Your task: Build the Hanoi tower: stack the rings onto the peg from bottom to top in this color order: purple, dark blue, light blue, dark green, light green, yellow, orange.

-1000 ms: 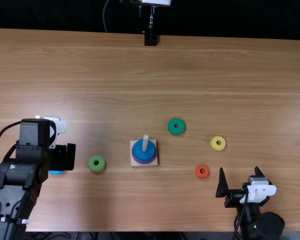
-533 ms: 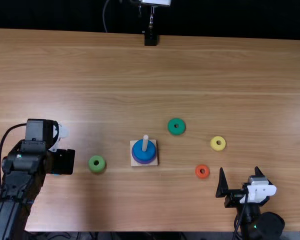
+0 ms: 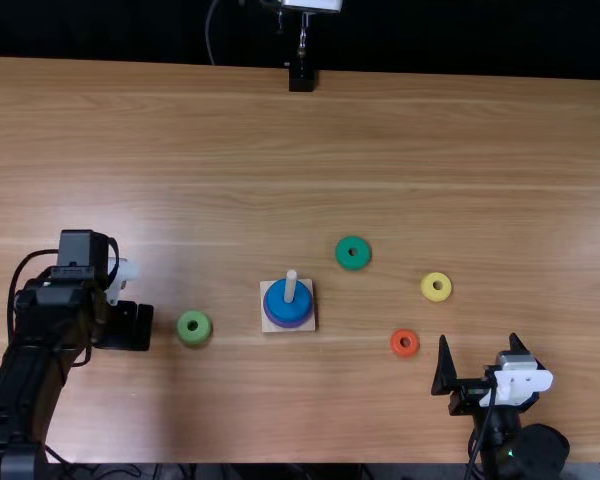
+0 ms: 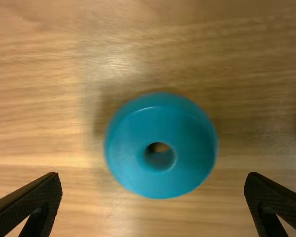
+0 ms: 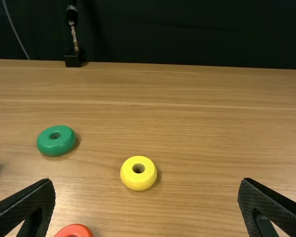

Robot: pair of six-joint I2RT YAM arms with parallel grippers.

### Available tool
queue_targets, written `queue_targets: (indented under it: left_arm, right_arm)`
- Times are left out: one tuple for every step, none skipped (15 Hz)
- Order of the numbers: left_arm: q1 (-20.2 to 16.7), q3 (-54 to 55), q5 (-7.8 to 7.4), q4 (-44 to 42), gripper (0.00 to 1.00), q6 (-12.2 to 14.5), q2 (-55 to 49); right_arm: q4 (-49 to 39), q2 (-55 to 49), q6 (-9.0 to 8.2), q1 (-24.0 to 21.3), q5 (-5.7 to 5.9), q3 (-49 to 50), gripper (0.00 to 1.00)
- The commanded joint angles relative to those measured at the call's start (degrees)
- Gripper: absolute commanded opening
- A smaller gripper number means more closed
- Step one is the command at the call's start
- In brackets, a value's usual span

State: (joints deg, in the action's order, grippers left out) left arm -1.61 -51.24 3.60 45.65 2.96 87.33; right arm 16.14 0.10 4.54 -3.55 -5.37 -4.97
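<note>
Top view, peg upright, long axis vertical

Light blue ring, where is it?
In the left wrist view, the light blue ring lies on the table below the open left gripper; in the top view, that's left of the light green ring.

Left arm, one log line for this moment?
left claw open | above glossy light-blue round ring | round dark-blue ring on pale wooden peg
</note>
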Motion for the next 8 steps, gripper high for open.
queue_targets:
  left_arm:
    - [-0.5,-0.2,-3.07,-0.6,1.00,0.6,0.9]
    - [-0.4,-0.3,-3.07,-1.2,1.00,0.6,0.9]
    - [-0.4,-0.3,-3.07,-1.4,1.00,0.6,1.0]
    - [-0.4,-0.4,-3.07,-1.4,1.00,0.6,1.0]
    - [-0.4,-0.5,-3.17,-1.5,1.00,0.6,1.0]
    - [-0.4,-0.5,-3.17,-2.4,1.00,0.7,1.6]
    - [-0.5,-0.4,-3.17,-3.2,1.00,0.7,2.2]
    - [-0.5,-0.4,-3.17,-4.2,1.00,0.7,2.4]
  right_arm:
    - [4.4,-0.1,-0.32,-0.8,-0.75,4.1,1.00]
    - [4.4,-0.1,-0.32,-0.8,-0.75,4.1,1.00]
    - [4.4,-0.1,-0.32,-0.8,-0.75,4.1,1.00]
    - [4.4,-0.1,-0.32,-0.8,-0.75,4.1,1.00]
    - [4.4,-0.1,-0.32,-0.8,-0.75,4.1,1.00]
    - [4.4,-0.1,-0.42,-0.8,-0.75,4.1,1.00]
    - [4.4,-0.1,-0.32,-0.8,-0.75,4.1,1.00]
    - [4.4,-0.1,-0.32,-0.8,-0.75,4.1,1.00]
